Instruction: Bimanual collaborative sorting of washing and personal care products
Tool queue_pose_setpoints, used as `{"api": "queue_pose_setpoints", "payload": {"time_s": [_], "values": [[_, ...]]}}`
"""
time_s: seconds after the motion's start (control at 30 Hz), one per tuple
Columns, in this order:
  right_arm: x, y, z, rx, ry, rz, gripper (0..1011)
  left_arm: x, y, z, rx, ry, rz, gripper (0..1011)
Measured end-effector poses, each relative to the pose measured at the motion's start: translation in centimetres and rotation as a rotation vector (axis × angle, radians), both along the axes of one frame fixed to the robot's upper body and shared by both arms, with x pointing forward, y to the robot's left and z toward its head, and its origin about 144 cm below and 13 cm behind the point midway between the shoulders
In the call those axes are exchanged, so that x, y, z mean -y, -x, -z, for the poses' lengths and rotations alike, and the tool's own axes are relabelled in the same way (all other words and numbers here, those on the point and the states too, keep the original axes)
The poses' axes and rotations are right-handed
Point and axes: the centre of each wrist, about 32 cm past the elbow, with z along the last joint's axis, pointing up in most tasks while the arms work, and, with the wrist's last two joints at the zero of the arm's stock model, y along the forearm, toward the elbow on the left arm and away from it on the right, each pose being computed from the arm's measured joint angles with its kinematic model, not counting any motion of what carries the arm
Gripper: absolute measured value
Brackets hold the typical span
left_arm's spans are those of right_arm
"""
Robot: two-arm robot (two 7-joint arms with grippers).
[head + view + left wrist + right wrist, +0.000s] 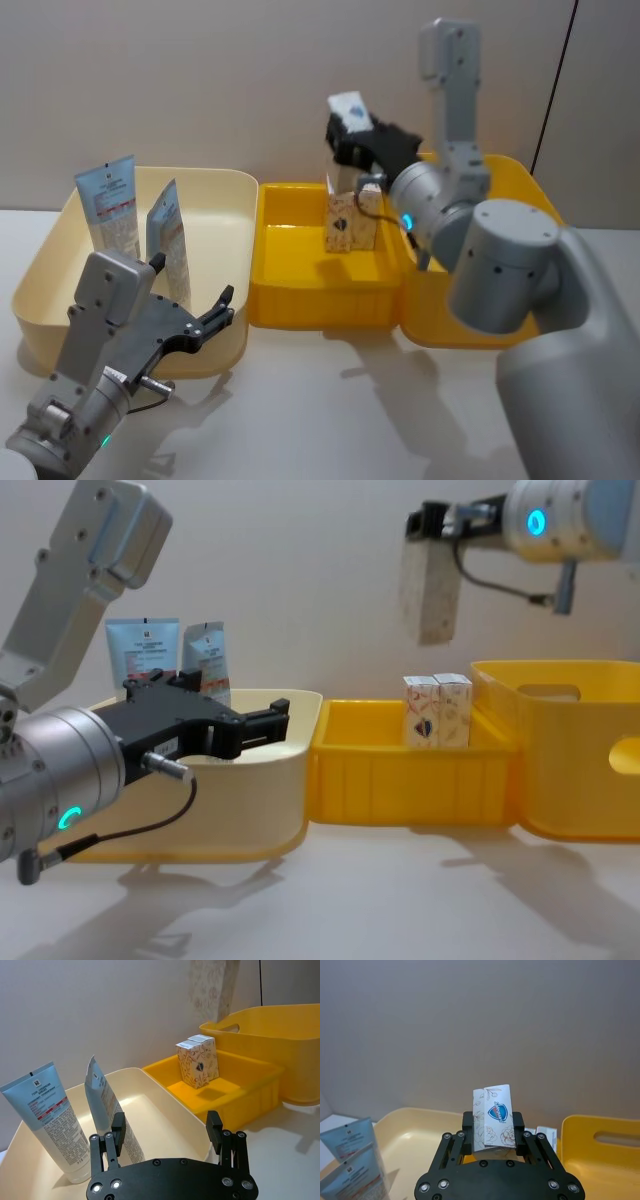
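The right gripper (493,1129) is clamped on a small cream soap carton (492,1105), pinching its two broad faces and holding it in the air above the shallow yellow tray (400,780). It is probably held high so that it clears the tray wall and the two matching cartons (437,710) already standing upright and touching toward the tray's back, slightly right of centre. The deeper yellow tub on the right is probably the cartons' bin. The two pale-blue squeeze tubes (110,205) stand on their caps, crimped ends up, in the cream tub (232,185) on the left, leaning toward its back wall, so tubes seem to be sorted there. The left gripper (166,1132) hovers at that tub's near wall with its fingers apart and nothing between them. A deeper yellow tub (560,750) sits to the right on the bench (320,420).

The held carton carries a blue shield badge with white script that looks like "Safeguard", over a floral line print. The tubes' white-and-red label text is too small to read.
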Motion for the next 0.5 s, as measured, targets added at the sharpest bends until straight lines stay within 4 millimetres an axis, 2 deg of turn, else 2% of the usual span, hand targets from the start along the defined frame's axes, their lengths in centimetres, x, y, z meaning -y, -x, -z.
{"api": "queue_pose_setpoints", "payload": {"time_s": [0.2, 0.5], "values": [[1.2, 0.1, -1.0, 0.085, 0.016, 0.030, 444, 0.0, 0.0, 0.0, 0.000, 0.000, 0.000, 1002], [4.2, -0.2, -2.4, 0.220, 0.078, 0.125, 444, 0.0, 0.0, 0.0, 0.000, 0.000, 0.000, 1002]]}}
